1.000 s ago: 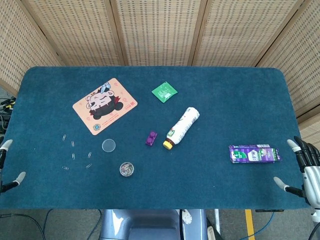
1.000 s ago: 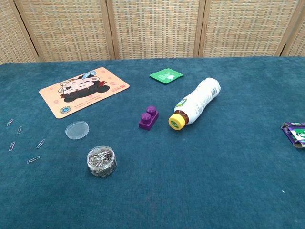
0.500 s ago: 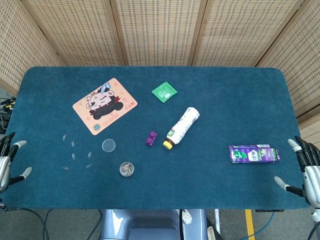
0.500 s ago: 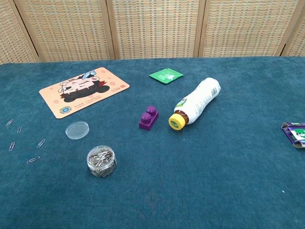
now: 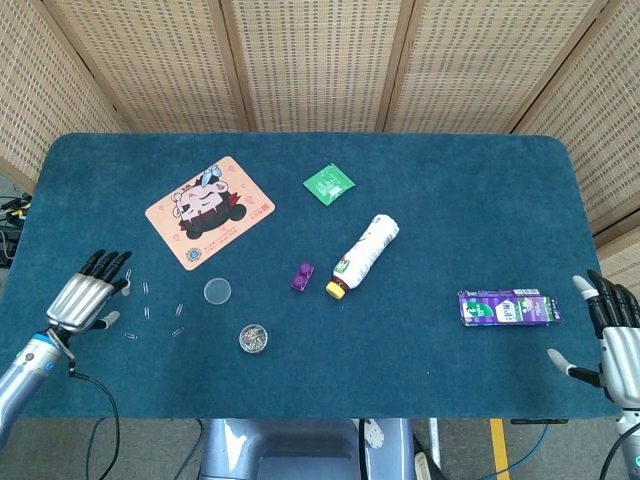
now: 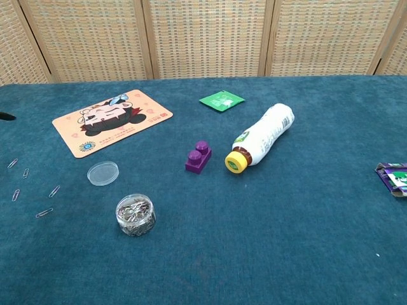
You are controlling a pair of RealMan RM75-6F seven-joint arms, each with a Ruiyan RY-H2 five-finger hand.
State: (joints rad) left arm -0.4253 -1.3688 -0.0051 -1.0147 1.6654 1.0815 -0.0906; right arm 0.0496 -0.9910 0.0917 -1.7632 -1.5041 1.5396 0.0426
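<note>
We see the left hand [image 5: 83, 298] at 8 o'clock, fingers spread, holding nothing, just beside loose paper clips [image 5: 146, 312]. Right hand [image 5: 612, 335] at 4 o'clock, also spread, near purple carton [image 5: 509, 307]. Farther: clip jar [image 5: 254, 338], lid [image 5: 217, 291].

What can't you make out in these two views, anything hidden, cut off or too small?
- Left hand: whether it touches the loose paper clips is too fine for the head view; the chest view's left edge cuts it off.
- Right hand: partly cut by the head view's right edge.
- Purple carton: cut by the chest view's right edge.
- Green packet: print too small.
</note>
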